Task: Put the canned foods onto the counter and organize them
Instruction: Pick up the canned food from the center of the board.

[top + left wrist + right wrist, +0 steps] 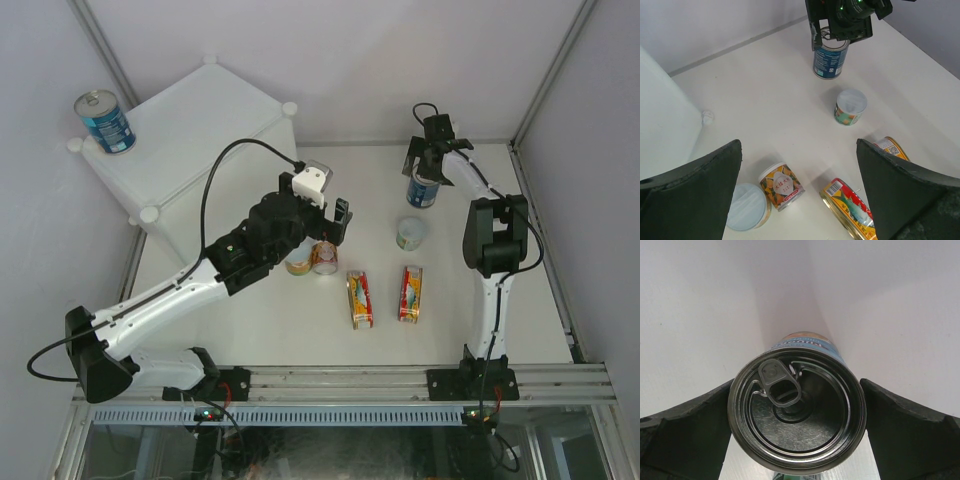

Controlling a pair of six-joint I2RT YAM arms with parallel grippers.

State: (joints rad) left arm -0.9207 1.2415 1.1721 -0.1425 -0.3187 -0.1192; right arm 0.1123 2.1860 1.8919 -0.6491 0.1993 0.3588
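One tall blue-labelled can (105, 121) stands on the counter (200, 130), the big white box at the back left. A second tall blue can (423, 188) stands on the table, and my right gripper (432, 165) is open with a finger on each side of its silver top (796, 410). My left gripper (322, 232) hangs open above two small cans: one with an orange label lies on its side (781, 186), and one with a pale blue lid (746, 206) is upright. A third small can (850, 107) stands alone. Two flat red-and-yellow tins (359, 298) (410, 292) lie side by side.
A corner knob of the counter (707, 117) touches the table near the left wrist. Grey walls close in the table on three sides. A metal rail (340, 380) with both arm bases runs along the near edge.
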